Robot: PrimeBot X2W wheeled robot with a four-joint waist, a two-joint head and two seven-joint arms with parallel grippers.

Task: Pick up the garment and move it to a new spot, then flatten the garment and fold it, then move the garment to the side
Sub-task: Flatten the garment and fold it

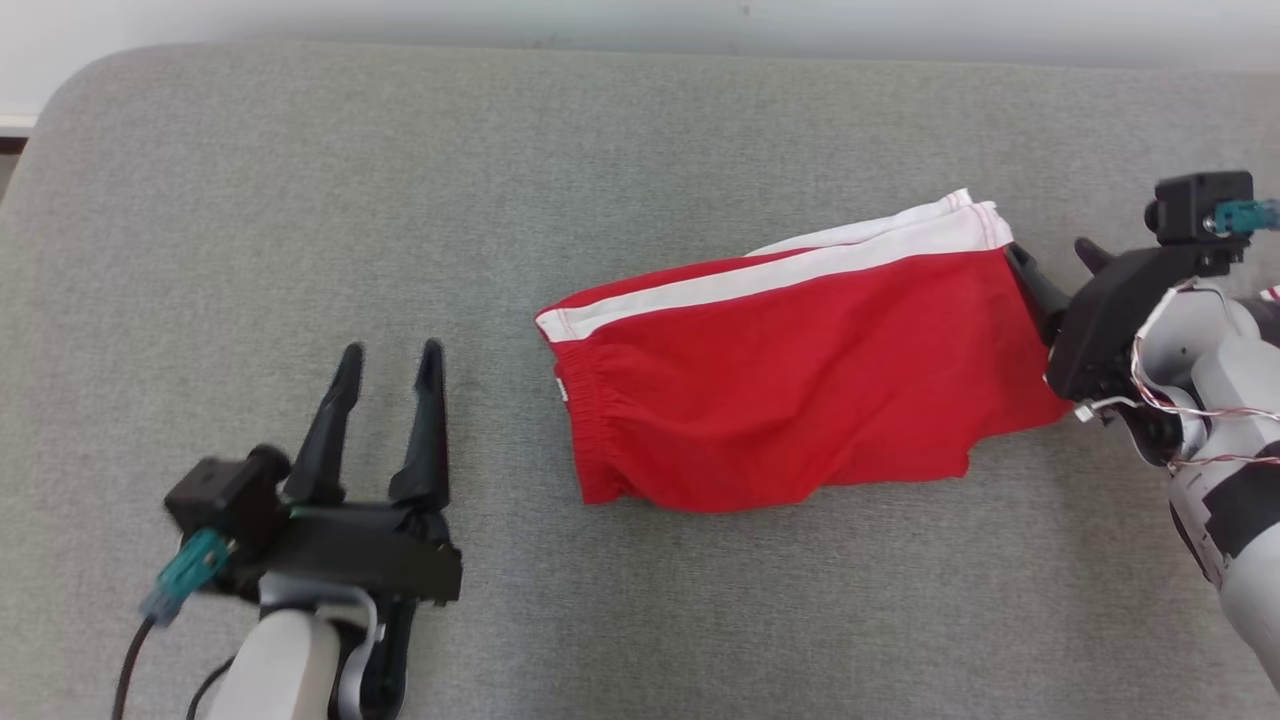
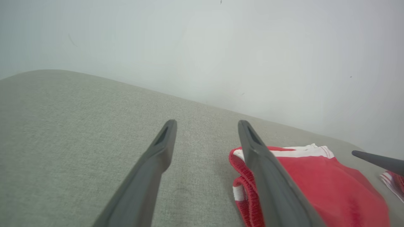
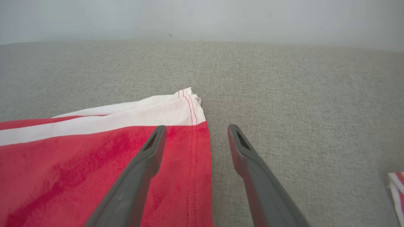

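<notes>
Two claws, both spread wide and holding nothing! Toward the front-left corner of the grey bench (image 1: 640,130), the left gripper (image 1: 392,350) sits over bare fabric, fingers pointing at the far edge. Moving right, the red garment (image 1: 800,390) with its white stripe lies folded right of centre, waistband facing left. At its hem, near the bench's right edge, the right gripper (image 1: 1046,247) gapes open, one finger over red cloth, the other over bare bench.

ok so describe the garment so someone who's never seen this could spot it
On the wide grey padded surface, look right of centre. The garment is a pair of red shorts, gathered waistband to the left. Its solid red front and one broad white band set it apart from the small thin-striped cloth at the right edge.
</notes>
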